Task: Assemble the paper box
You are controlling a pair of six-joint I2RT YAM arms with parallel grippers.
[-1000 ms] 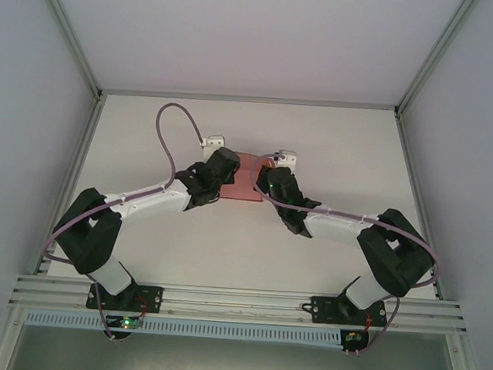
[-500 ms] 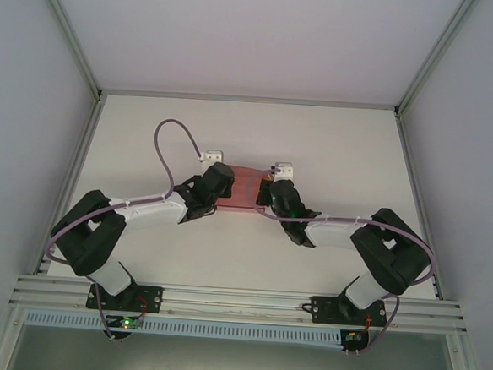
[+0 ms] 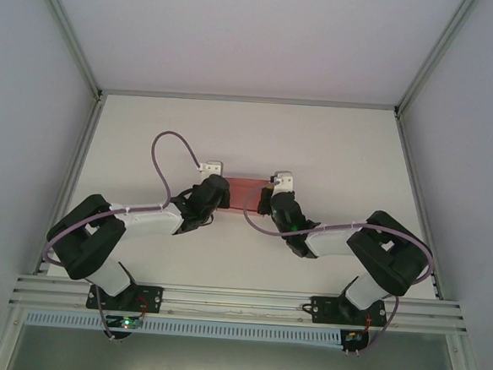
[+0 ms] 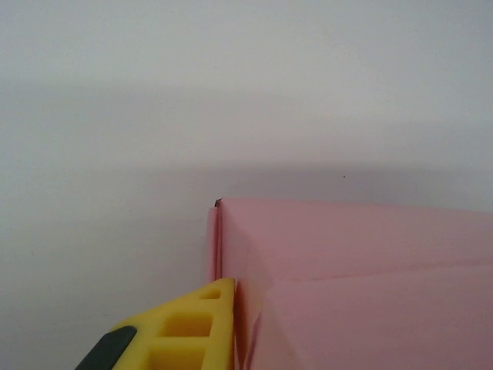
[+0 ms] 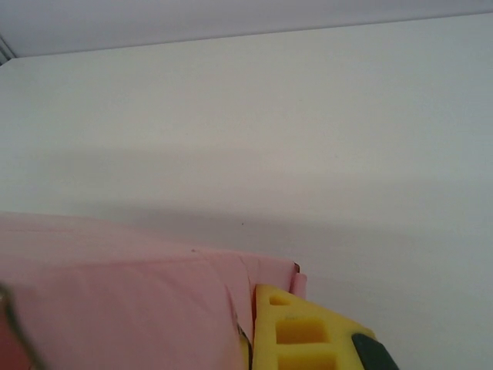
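Observation:
The pink paper box (image 3: 248, 193) lies as a flat folded shape at mid-table between my two grippers. My left gripper (image 3: 222, 189) is at its left end. In the left wrist view one yellow finger (image 4: 196, 324) presses flat against the box's end fold (image 4: 362, 277), and the card hides the other finger. My right gripper (image 3: 271, 200) is at the box's right end. There, a yellow finger (image 5: 304, 335) lies tight against the pink card (image 5: 115, 308), with the card's edge pinched beside it.
The white table (image 3: 250, 134) is walled by grey panels at the back and sides. An aluminium rail (image 3: 238, 303) runs along the near edge by the arm bases. Purple cables (image 3: 169, 146) loop above the wrists.
Both arms have drawn nearer and lower with the box. The box has tipped a little and come lower, its broad face now looking somewhat shorter.

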